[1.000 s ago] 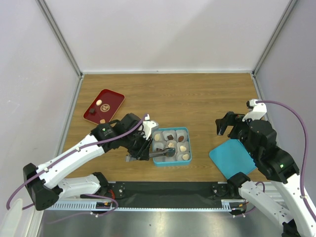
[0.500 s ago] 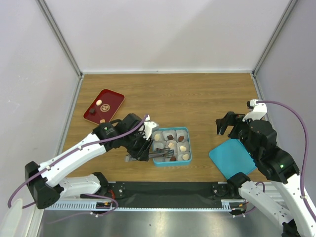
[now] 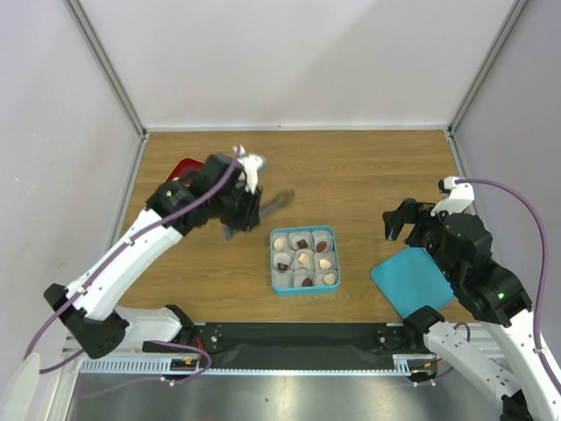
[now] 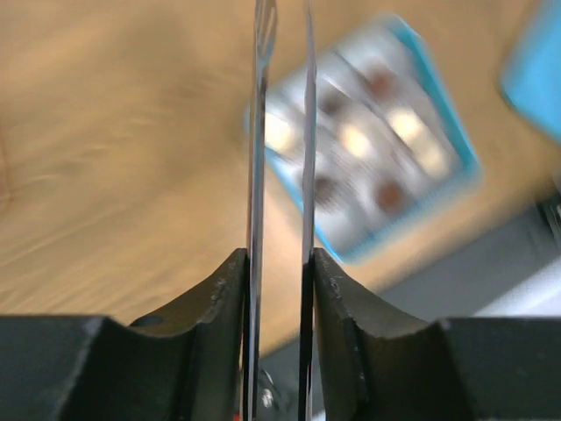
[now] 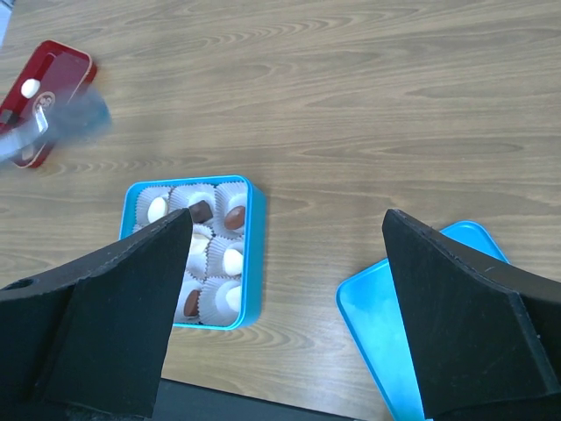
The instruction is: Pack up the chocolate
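The chocolates [image 3: 302, 258] sit in white paper cups inside an open blue box [image 3: 337, 260], some dark, some cream. The box also shows in the right wrist view [image 5: 252, 263] and, blurred, in the left wrist view [image 4: 463, 156]. My left gripper [image 3: 250, 209] is shut on thin metal tongs [image 4: 259, 132] and hovers left of and beyond the box, near a red tray [image 3: 181, 167]. The tray holds a cream candy [image 5: 31, 87]. I see nothing held between the tong blades, but their tips run out of the wrist view. My right gripper [image 5: 287, 219] is open and empty, right of the box.
A blue lid [image 3: 412, 281] lies flat at the right, under my right arm, and shows in the right wrist view [image 5: 412, 324]. The left arm covers most of the red tray. White walls enclose the wooden table on three sides.
My left gripper has lifted the tongs out of the box and swung them up and left toward the red tray. The right arm has not moved.
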Motion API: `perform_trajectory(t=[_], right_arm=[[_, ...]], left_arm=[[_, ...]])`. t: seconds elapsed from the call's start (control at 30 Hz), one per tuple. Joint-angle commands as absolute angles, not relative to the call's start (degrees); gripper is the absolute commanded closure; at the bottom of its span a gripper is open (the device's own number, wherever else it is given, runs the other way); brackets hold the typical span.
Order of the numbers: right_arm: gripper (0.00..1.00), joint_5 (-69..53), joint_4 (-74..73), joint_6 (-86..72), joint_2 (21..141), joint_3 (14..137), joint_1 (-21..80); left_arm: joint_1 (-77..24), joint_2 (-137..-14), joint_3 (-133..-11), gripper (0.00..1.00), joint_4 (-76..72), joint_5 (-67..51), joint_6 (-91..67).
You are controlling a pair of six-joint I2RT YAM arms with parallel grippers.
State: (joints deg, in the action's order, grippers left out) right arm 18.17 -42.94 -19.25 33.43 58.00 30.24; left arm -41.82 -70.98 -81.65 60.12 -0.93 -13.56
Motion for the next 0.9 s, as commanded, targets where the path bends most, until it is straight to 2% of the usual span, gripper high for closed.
perform_trajectory(t=[0.0,0.13,0.27,0.37,0.87], right_arm=[[0.04,16.5,-40.5,-19.4,32.5,59.2,30.1],[0.04,14.9,-39.4,-20.4,32.2,58.8,30.1],[0.04,12.9,-39.2,-20.8,31.7,58.3,30.1],[0.04,13.0,-39.3,-20.4,31.1,57.8,30.1],[0.04,13.4,-37.4,-19.1,30.5,56.5,30.1]], left_arm=[[-31.8,-73.6,-85.1,0.62,60.7,12.3,-16.2],[-20.4,-74.4,-81.3,0.62,57.5,19.6,-19.2],[-8.9,-72.4,-74.4,0.59,49.9,20.1,-21.4],[-4.0,-72.1,-70.0,0.58,45.8,19.2,-21.9],[-0.2,-82.7,-66.9,0.54,41.7,23.3,-23.6]])
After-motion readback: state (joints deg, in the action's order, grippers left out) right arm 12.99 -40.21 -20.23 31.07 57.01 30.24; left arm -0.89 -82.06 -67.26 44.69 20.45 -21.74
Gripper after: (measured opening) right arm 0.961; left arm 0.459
